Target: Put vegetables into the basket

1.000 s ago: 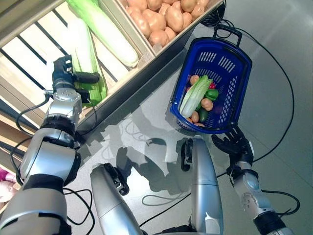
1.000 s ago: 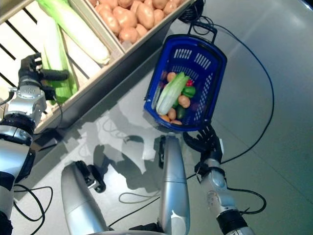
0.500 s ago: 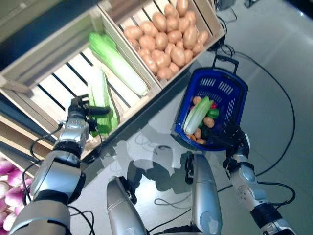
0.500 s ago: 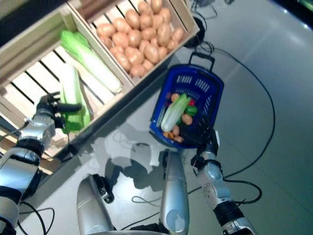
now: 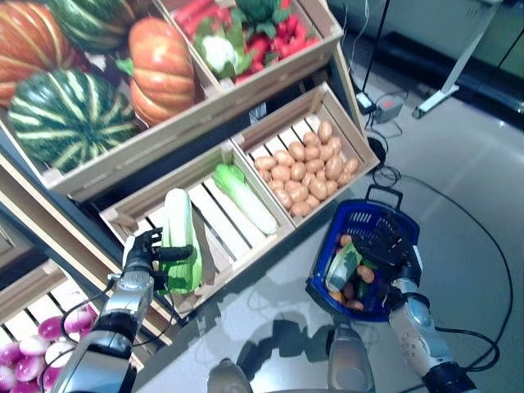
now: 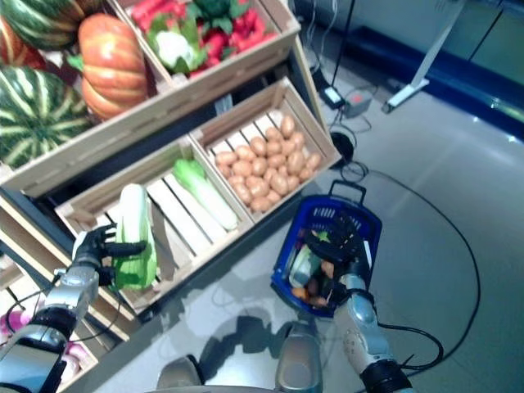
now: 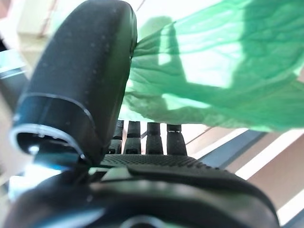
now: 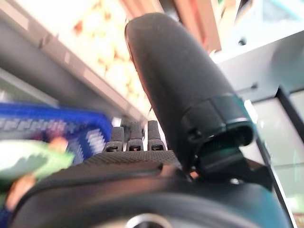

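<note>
My left hand [image 5: 141,255] is at the front of the lower left crate. Its thumb lies across the leafy green end of a long pale napa cabbage [image 5: 180,241], with the fingers under it. The left wrist view shows the green leaf [image 7: 213,80] pressed between thumb [image 7: 90,71] and fingers. The blue basket [image 5: 391,214] stands on the floor by the stand and holds a pale green cabbage [image 5: 341,267], small brown potatoes and something green. My right hand [image 5: 391,248] is open, fingers spread over the basket's middle and right side.
The wooden stand [image 5: 270,74] has slanted crates, the upper shelf overhanging the lower ones. A second napa cabbage [image 5: 246,198] lies in the same crate. A crate of potatoes [image 5: 307,164] is next to the basket. Cables and a power adapter [image 5: 385,106] lie on the grey floor.
The camera has lifted and pulled back, so the whole picture shifted. My right hand has moved from just outside the basket's near rim to over it. My left hand stays on the cabbage.
</note>
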Motion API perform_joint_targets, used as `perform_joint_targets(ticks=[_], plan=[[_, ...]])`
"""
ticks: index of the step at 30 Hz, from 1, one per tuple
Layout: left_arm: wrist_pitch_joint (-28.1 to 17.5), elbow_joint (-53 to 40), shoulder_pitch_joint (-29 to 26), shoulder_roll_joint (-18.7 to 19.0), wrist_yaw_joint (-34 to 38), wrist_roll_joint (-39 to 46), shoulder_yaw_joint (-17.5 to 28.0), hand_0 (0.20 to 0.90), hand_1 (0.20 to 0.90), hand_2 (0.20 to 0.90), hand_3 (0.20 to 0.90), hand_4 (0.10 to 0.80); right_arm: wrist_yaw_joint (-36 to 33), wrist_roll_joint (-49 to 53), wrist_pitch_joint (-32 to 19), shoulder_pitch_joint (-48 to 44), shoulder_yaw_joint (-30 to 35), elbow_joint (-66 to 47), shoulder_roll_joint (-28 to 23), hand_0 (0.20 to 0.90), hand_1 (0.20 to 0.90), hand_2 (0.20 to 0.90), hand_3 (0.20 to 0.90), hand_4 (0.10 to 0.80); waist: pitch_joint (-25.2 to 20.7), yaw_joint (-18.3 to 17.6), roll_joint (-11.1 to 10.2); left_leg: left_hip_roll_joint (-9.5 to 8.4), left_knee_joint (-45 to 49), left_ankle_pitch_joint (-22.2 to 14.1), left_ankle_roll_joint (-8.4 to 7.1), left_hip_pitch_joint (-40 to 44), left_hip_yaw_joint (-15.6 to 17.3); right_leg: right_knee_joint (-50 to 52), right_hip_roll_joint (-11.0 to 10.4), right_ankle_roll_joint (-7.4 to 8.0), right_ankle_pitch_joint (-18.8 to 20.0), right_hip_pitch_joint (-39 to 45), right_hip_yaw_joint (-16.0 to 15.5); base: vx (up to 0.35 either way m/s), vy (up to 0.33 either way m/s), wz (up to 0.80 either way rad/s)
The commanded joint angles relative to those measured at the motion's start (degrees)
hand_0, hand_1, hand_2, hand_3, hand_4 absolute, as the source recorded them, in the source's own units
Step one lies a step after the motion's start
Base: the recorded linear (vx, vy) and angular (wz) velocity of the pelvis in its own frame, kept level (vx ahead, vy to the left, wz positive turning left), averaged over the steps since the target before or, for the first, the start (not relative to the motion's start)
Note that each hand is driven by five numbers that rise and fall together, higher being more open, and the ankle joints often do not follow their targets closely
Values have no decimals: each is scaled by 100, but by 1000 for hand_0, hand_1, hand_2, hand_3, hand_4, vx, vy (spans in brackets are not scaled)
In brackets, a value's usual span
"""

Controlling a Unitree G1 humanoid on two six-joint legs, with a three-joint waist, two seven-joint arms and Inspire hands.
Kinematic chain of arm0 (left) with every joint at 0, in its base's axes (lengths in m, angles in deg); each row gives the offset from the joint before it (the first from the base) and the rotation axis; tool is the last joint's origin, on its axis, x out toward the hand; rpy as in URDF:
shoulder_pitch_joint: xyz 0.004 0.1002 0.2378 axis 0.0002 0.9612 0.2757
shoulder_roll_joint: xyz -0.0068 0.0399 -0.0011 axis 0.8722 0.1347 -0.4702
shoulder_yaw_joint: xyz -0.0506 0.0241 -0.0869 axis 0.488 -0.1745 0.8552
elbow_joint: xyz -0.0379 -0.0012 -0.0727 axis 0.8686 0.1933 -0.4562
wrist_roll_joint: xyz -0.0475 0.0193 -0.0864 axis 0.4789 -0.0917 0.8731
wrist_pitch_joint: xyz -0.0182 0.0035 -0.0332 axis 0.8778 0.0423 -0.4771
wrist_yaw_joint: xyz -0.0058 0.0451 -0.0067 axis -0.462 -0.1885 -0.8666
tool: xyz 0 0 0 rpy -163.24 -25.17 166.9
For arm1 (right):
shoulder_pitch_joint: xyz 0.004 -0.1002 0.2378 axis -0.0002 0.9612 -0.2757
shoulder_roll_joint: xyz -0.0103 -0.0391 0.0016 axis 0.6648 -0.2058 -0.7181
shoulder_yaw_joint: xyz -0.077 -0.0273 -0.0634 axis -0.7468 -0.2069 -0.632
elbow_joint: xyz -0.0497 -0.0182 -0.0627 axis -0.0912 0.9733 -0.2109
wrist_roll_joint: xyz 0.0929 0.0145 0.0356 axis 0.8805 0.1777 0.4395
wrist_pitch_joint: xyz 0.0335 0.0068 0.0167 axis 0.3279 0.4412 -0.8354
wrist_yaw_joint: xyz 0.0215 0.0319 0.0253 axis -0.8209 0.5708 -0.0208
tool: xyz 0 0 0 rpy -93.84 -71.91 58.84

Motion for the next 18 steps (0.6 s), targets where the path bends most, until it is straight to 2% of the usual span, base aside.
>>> perform_joint_targets(ticks=[1, 5, 9, 14, 16, 18], plan=[[-1078, -951, -123, 398, 337, -360, 379, 300, 300, 300, 300, 400, 1219, 392, -100, -231, 265, -369, 206, 900, 900, 900, 900, 800, -572, 182, -161, -452, -31, 21, 581, -73, 211, -1635, 123, -261, 591, 1142, -183, 54, -15, 12], [-1230, -1827, 103, 245, 332, -608, 404, 300, 300, 300, 300, 400, 1955, 540, 110, -315, 288, -429, 254, 900, 900, 900, 900, 800, -760, 303, -158, -557, -676, 298, 531, 197, 157, -2245, 234, -173, 895, 1442, -306, 26, -24, 2], [-1328, -2419, 164, 100, 311, -889, 394, 300, 300, 300, 300, 400, 2226, 635, 329, -425, 294, -534, 223, 900, 900, 900, 900, 800, -868, 395, -173, -617, -1055, 424, 501, 380, 97, -2623, 323, -135, 1063, 1648, -369, 22, -45, 10], [-1550, -3079, 37, 25, 201, -1276, 283, 300, 300, 300, 300, 400, 2880, 1268, 1035, -752, 340, -665, 217, 900, 900, 900, 900, 800, -976, 520, -203, -646, -1361, 507, 472, 540, 25, -2912, 435, -125, 1166, 1837, -470, 12, -57, 4], [-1574, -3374, -67, 40, 58, -1435, 151, 300, 300, 300, 300, 400, 3169, 1594, 1501, -970, 345, -749, 181, 900, 900, 900, 900, 800, -1008, 581, -241, -658, -1433, 498, 470, 591, -19, -2975, 475, -133, 1184, 1888, -502, -7, -75, 10], [-1563, -3530, -141, 35, -63, -1443, 76, 300, 300, 300, 300, 400, 3181, 1719, 1603, -1126, 342, -785, 159, 900, 900, 900, 900, 800, -1027, 617, -263, -664, -1467, 490, 467, 618, -48, -2996, 495, -135, 1184, 1918, -526, -6, -58, 14]])
